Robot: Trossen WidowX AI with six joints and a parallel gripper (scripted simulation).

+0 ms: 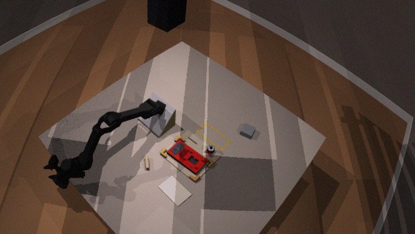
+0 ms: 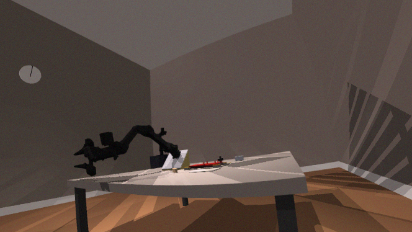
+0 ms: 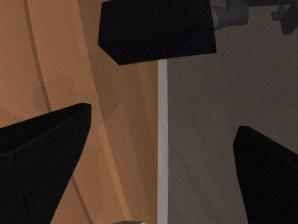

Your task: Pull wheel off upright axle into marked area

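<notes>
"Where is the wheel?"

"The wheel (image 1: 209,149) (image 2: 220,158) is by one end of the red board (image 1: 189,156) (image 2: 205,165). It looks like it is on its post, so I think the job has not really begun."

"And the fingers (image 1: 53,170) (image 2: 81,160)?"

"They are spread, with nothing in them. They are way off at the other side, past the edge of the worktop (image 1: 244,103) (image 2: 217,187)."

"So what should the arm do first?"

"Swing back over the worktop, up high, so it does not bump the red board. Then stop right above the wheel and point the fingers straight down."

"How do they grab it?"

"Go down slowly, one finger on each side, with the wheel in the middle. Squeeze it, then pull straight up. If it tips, it could get stuck on the post."

"And then?"

"Set it down gently inside the yellow box (image 1: 214,127), open up, and back away."
</notes>
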